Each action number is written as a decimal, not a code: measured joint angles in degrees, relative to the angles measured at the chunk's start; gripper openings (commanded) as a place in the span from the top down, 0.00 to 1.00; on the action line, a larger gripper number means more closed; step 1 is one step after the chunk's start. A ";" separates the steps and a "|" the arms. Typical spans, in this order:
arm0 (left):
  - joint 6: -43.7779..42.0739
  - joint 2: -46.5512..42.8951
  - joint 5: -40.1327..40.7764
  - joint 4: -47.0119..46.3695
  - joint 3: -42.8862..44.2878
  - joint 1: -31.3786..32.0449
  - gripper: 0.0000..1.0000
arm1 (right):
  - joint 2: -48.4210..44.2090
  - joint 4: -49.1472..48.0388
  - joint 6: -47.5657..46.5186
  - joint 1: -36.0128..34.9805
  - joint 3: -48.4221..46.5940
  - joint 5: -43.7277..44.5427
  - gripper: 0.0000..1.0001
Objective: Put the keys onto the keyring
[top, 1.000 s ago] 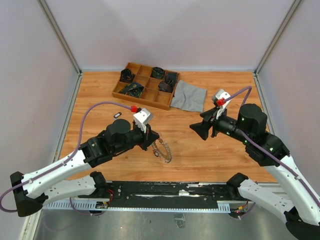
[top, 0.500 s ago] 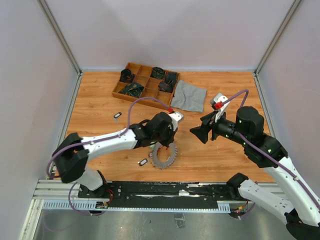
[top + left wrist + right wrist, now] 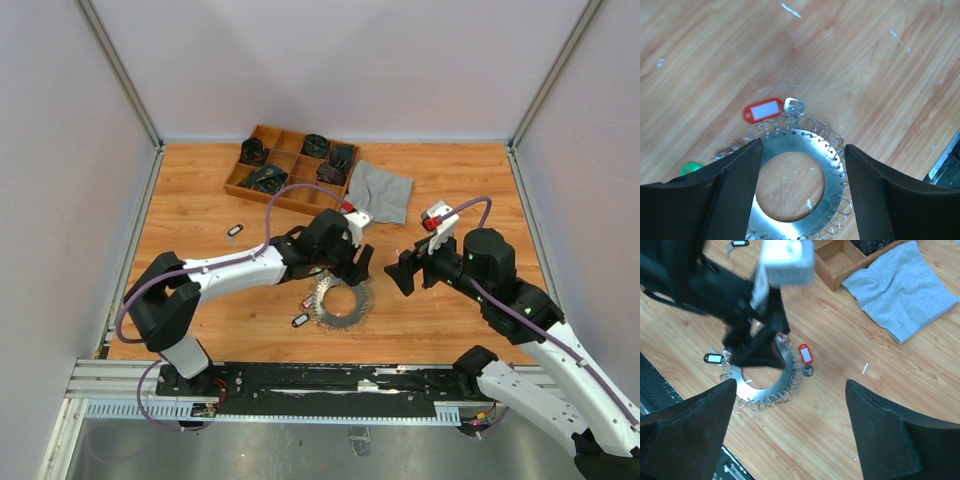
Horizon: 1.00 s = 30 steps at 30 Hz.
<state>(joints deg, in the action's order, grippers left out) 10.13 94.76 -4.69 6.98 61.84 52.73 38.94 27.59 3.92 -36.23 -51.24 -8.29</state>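
The keyring is a flat silver disc with a round hole and small wire rings along its rim, lying flat on the wooden table. My left gripper hovers just above it, open, its jaws either side of the disc and holding nothing. A red-tagged key lies against the disc's far rim; I cannot tell whether it is hooked on. A green tag peeks out at the left. A black-tagged key rests by the rim. Another key lies apart. My right gripper is open and empty, to the right.
A wooden compartment tray with dark items stands at the back, a grey cloth beside it on the right. Small white scraps dot the wood. The black rail of the arm bases runs along the near edge.
My left arm swung right carrying the keyring, set it flat on the table and opened, letting it go. My right gripper shifted slightly down and opened wider.
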 measured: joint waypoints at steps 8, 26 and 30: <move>3.72 -11.87 -2.56 -4.96 -7.26 -11.47 0.26 | -0.55 -3.63 0.35 0.00 5.05 0.92 0.01; 11.63 -18.60 -4.50 -15.98 -20.48 -28.57 0.28 | 27.50 -6.34 9.42 0.26 3.32 1.60 0.39; 11.82 -18.95 -4.79 -18.97 -23.19 -29.31 0.29 | 33.33 -7.43 9.99 0.50 0.28 -0.85 0.50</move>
<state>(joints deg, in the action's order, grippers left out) 21.96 75.81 -9.47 -11.99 38.65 23.42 72.27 20.16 13.91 -35.73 -50.96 -9.15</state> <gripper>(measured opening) 0.722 0.568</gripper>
